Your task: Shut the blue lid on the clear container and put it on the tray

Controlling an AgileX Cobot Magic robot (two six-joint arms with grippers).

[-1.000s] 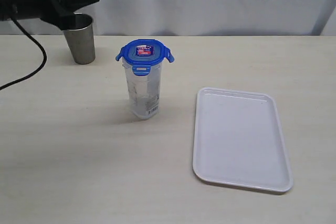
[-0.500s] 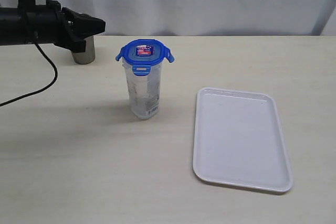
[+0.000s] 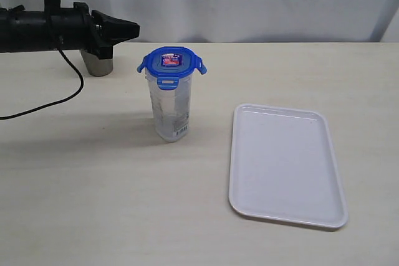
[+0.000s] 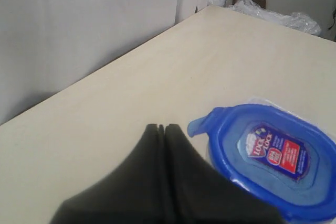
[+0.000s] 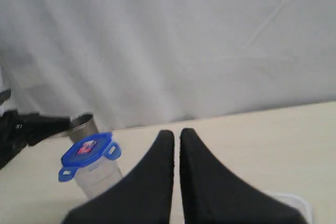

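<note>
Over the table, the closed, empty left end effector is brought nearer the blue lid for pressing.

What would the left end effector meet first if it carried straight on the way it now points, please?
Likely nothing nearby: the left end effector points above the table, with the blue lid lower and beside its line, though depth is unclear.

The left arm is seen as a thick black tube, with a thin black cable hung under it. The left gripper and right gripper are shaped into black points
</note>
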